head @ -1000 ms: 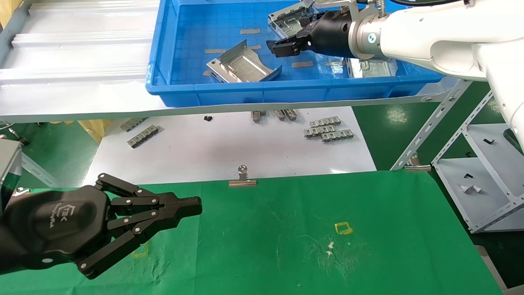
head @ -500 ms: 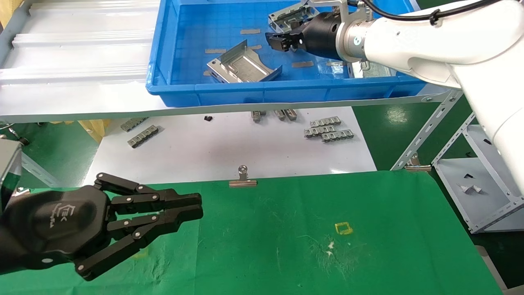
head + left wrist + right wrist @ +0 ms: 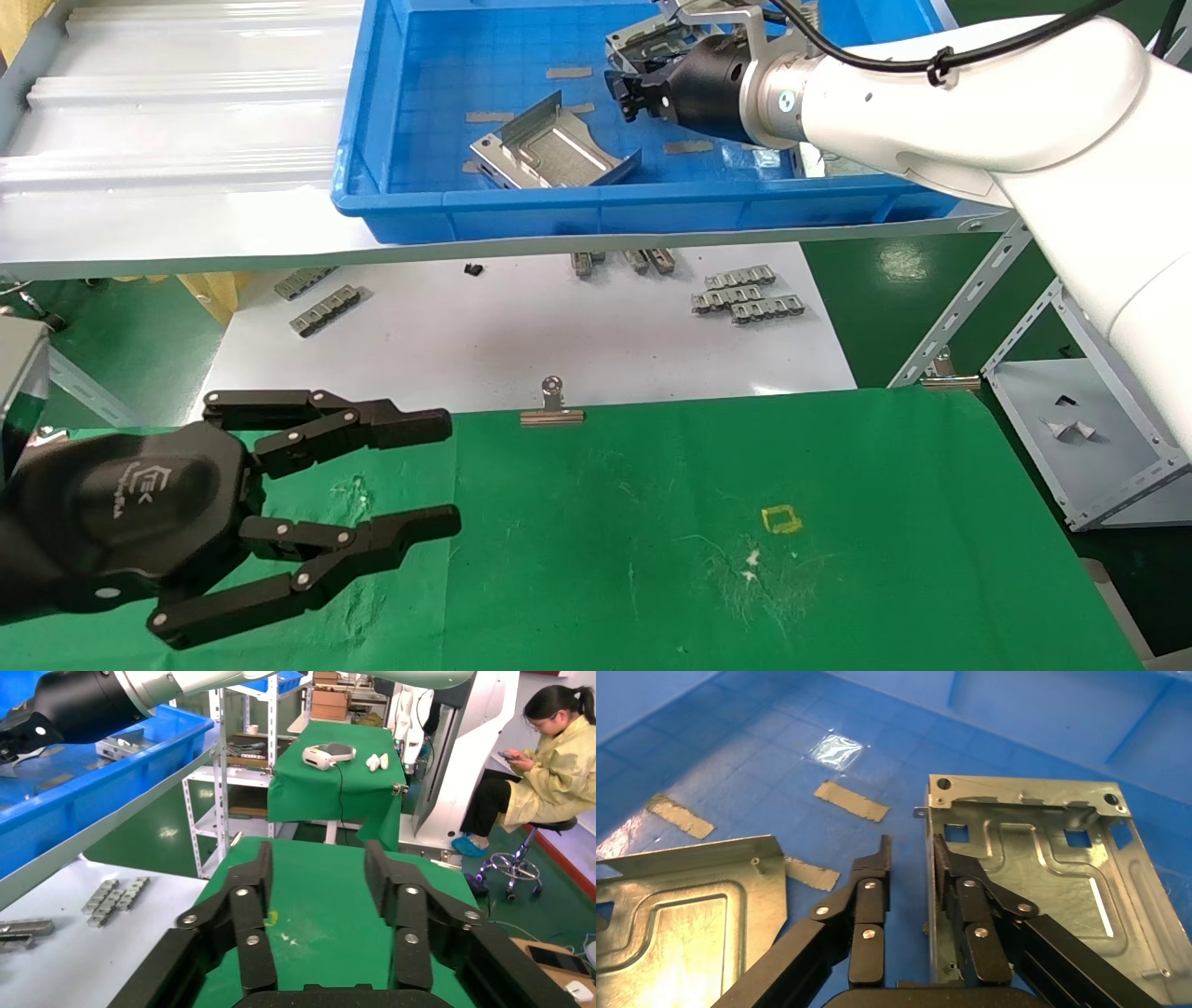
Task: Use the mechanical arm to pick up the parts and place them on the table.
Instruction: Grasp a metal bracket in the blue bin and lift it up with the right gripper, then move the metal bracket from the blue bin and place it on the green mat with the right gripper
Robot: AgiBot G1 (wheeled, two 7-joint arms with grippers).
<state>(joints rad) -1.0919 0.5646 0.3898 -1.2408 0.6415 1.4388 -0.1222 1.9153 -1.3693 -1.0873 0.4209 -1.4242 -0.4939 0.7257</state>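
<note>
The right gripper (image 3: 909, 855) reaches into the blue bin (image 3: 391, 200), its slightly parted fingers straddling a part's (image 3: 1046, 874) side wall. The left gripper (image 3: 445, 473) hovers wide open over the table (image 3: 838, 559).

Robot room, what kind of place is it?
Probably a factory workshop or robot test lab: metal brackets lie in a blue bin, steel racks stand around, and a worker in a yellow coat sits nearby.

Green table (image 3: 885, 485), yellow sq mark (image 3: 780, 519), clip at edge (image 3: 552, 407)
</note>
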